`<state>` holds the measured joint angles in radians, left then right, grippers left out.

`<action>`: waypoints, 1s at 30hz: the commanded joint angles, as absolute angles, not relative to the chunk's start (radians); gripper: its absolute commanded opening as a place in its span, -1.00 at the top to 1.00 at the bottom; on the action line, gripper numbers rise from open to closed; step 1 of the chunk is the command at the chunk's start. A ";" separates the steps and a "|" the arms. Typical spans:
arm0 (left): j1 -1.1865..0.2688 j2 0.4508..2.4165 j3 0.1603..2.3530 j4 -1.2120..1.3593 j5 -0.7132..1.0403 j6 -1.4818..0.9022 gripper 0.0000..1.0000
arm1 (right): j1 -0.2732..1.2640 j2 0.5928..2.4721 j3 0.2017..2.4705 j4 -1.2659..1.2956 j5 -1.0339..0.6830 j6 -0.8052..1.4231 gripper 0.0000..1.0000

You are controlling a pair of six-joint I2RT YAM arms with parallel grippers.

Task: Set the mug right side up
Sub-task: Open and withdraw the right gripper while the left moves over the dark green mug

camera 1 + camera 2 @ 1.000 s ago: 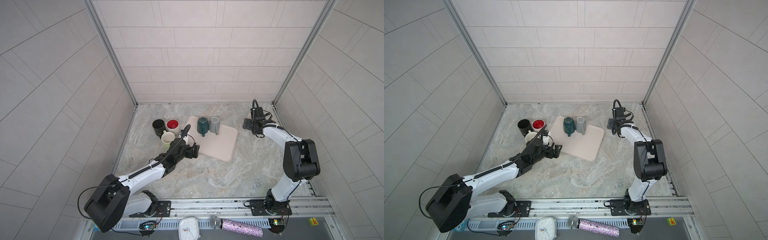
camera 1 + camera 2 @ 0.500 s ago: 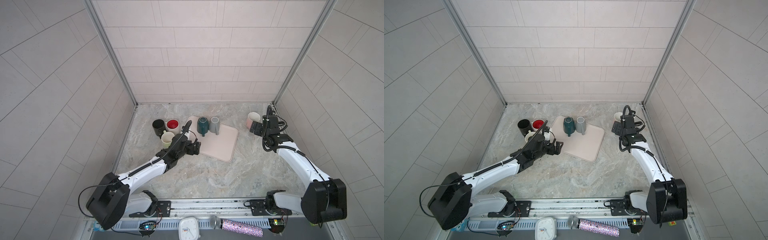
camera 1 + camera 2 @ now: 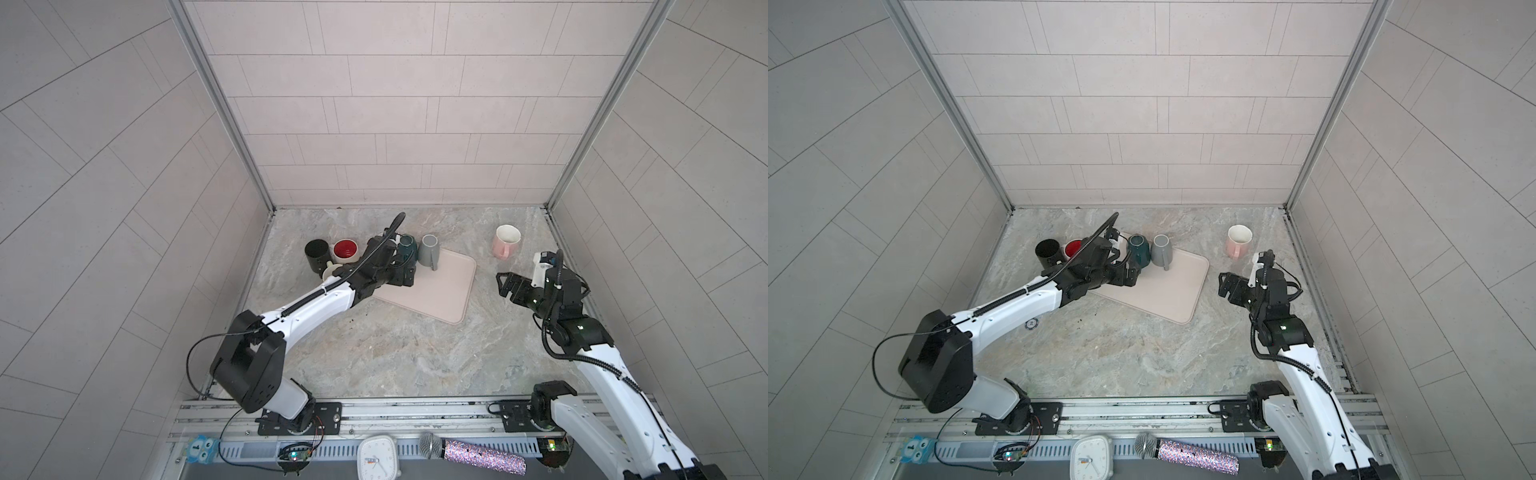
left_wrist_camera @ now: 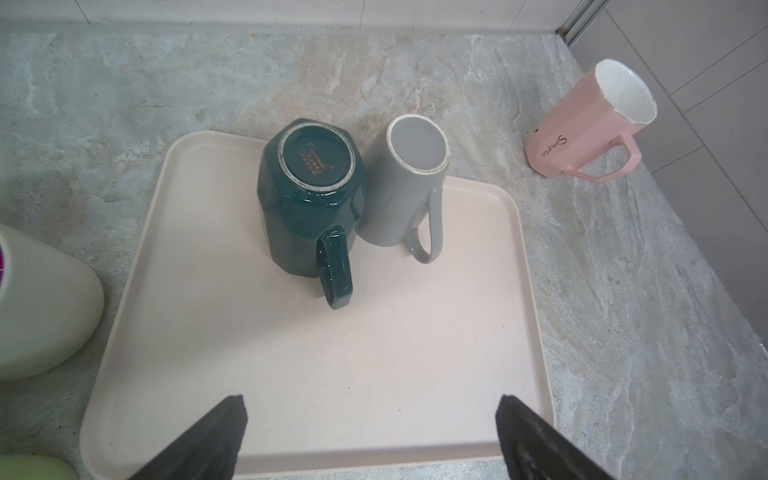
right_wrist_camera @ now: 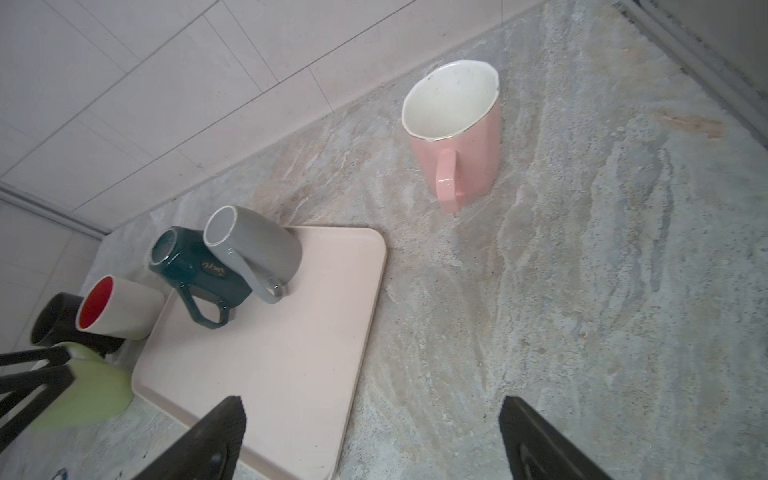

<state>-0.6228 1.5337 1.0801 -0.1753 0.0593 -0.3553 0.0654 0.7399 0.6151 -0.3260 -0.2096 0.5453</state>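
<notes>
A: How do the left fingers stand?
B: They are spread wide with nothing between them, poised over one edge of the pale pink tray. Straight ahead and apart from them, a dark green mug stands upside down near the tray's far corner, its handle toward the fingers. A grey mug, also inverted, stands just beside it.
A: And the right fingers?
B: Wide too and empty, above bare tabletop off the tray's right edge. Beyond them a pink mug stands mouth up near the tabletop's far right corner, well off the tray.
A: Anything else?
B: A black mug, a red-lined mug and a pale green mug cluster mouths up, just off the tray's left edge.
</notes>
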 commanded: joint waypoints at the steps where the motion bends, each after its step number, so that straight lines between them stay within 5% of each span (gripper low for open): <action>1: -0.629 1.589 1.134 -0.260 0.075 -0.328 -1.00 | 0.067 0.651 0.588 -0.408 -0.297 0.577 -0.94; 15: -0.630 1.827 1.355 -0.370 -0.010 -0.298 -0.86 | 0.066 0.424 0.476 -0.413 -0.439 0.611 -1.00; 30: -0.630 1.960 1.470 -0.364 -0.046 -0.313 -0.64 | 0.085 0.448 0.478 -0.492 -0.199 0.540 -0.99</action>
